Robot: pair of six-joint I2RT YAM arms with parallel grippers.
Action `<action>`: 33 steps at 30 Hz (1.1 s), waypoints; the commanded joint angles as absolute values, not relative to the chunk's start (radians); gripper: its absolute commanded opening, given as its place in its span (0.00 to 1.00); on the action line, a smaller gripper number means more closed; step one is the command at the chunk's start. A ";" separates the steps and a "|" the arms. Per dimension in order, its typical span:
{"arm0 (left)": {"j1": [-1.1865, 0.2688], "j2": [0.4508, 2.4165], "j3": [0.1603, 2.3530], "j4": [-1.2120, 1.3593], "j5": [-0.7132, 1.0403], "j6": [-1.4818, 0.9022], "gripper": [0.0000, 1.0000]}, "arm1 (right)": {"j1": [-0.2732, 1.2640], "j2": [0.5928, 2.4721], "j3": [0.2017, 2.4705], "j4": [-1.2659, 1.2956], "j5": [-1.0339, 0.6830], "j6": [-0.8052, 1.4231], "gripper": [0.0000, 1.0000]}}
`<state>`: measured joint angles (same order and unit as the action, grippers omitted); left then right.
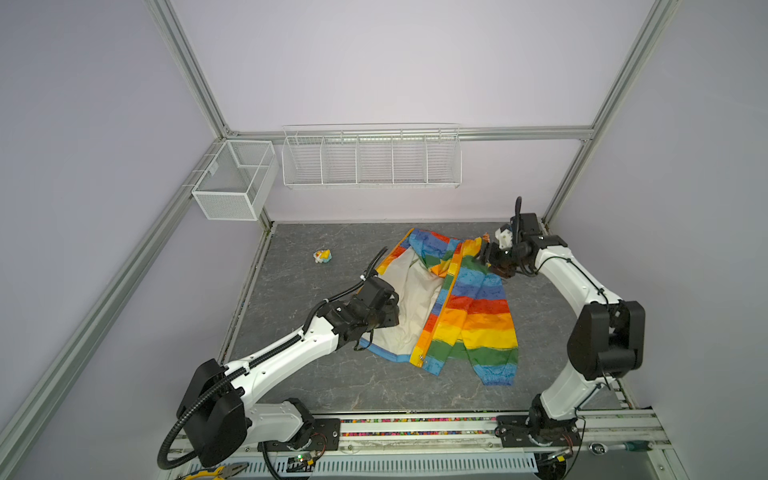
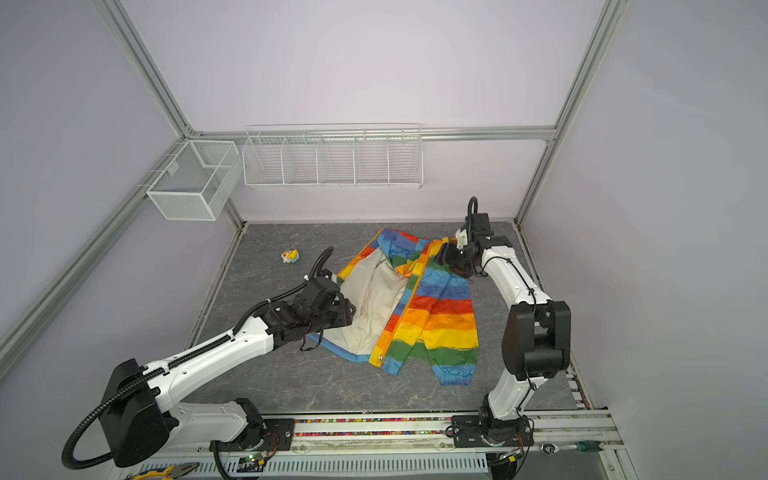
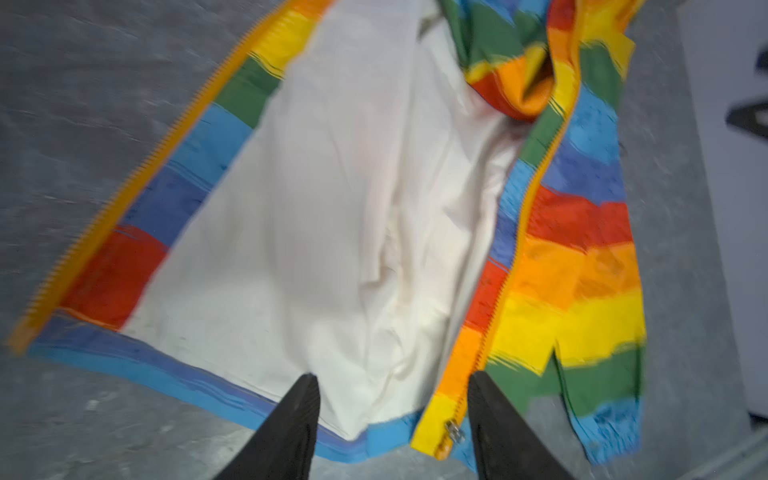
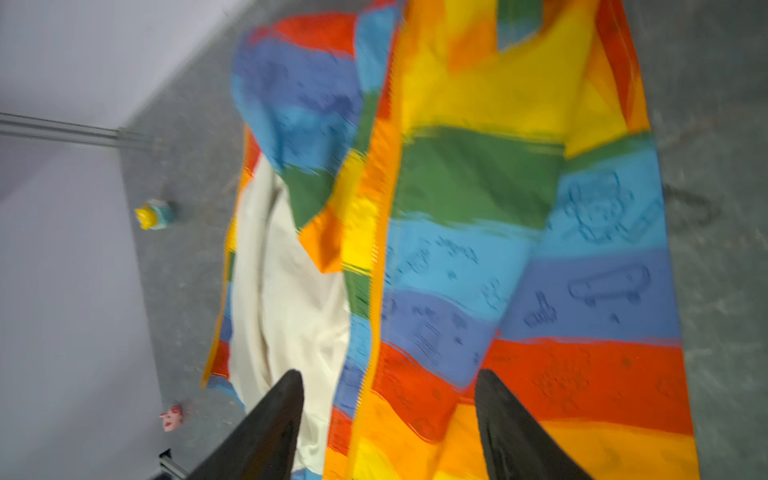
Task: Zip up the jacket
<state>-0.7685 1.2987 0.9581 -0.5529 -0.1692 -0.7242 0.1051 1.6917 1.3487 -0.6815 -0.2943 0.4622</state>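
The left pincer, open and empty, hovers over the hem of the jacket, lying unzipped with lining bared on the desk, the right pincer open and empty near its upper end; joining hasn't begun, and next likely needs the loose zipper end fed into the slider.

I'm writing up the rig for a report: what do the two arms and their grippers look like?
Both arms have white link shells with black joint housings. The left arm carries a black corrugated hose; the right arm a thin black cable. Left gripper and right gripper have black tapered fingers.
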 commanded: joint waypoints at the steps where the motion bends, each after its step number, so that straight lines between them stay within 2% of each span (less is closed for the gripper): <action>1: -0.665 1.306 0.961 -0.689 -0.269 -0.725 0.60 | 0.117 1.630 1.207 -0.645 -0.224 0.441 0.67; 8: -0.457 1.285 0.866 -0.650 -0.258 -0.695 0.63 | 0.118 1.691 1.115 -0.571 -0.204 0.448 0.65; 14: -0.420 1.294 0.808 -0.613 -0.238 -0.698 0.69 | 0.118 1.794 1.167 -0.540 -0.191 0.449 0.63; 22: -0.370 1.352 0.734 -0.523 -0.175 -0.706 0.70 | 0.111 1.922 1.286 -0.551 -0.193 0.445 0.61; 26: -0.370 1.397 0.728 -0.505 -0.141 -0.698 0.67 | 0.107 1.978 1.350 -0.566 -0.202 0.443 0.60; 33: -0.371 1.452 0.712 -0.462 -0.110 -0.695 0.55 | 0.103 2.070 1.480 -0.610 -0.220 0.440 0.60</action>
